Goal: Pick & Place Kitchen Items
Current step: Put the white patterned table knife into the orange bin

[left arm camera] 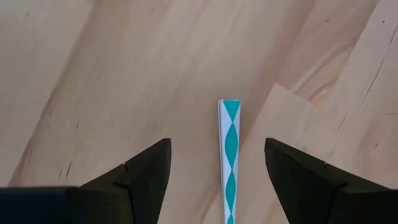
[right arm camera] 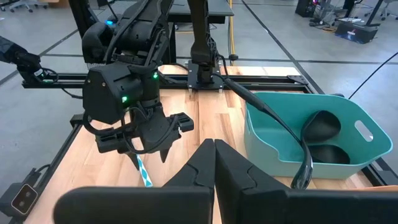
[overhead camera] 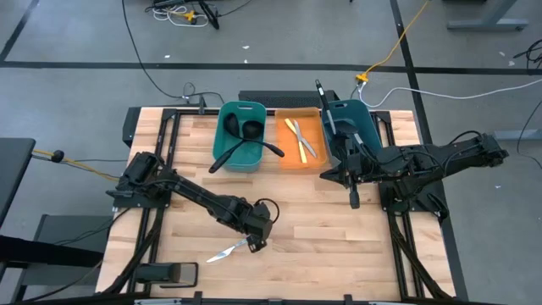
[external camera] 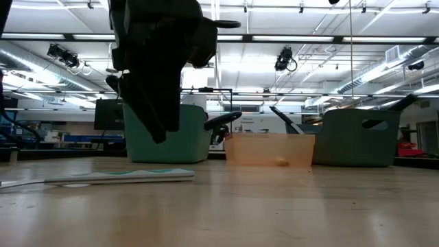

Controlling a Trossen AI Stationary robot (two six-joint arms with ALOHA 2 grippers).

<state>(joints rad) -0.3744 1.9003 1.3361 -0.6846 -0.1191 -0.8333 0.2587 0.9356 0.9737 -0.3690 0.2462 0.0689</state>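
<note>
A: While hanging over the knife (left arm camera: 229, 155), why hold the left gripper (left arm camera: 217, 144) spread so wide?

B: To fit one finger on each side of the handle. Lying flat on the table (left arm camera: 74, 74), right between the two fingers, a bit nearer one of them. Not touched yet, by the look of it.

A: And why lying out there alone?

B: Probably next to be picked up and put away. Black ladles and spoons already in the bin (overhead camera: 227, 114), pale-handled ones in the tray (overhead camera: 284, 140), both far ahead of the fingers.

A: How bent, that left arm?

B: Stretched out low across the wood, wrist tipped down, fingertips pointing at the table and hanging just over the handle.

A: And the right gripper (overhead camera: 353, 200)?

B: Pinched tight on nothing. Waiting beside the other bin (overhead camera: 373, 127), well apart from the knife.
</note>
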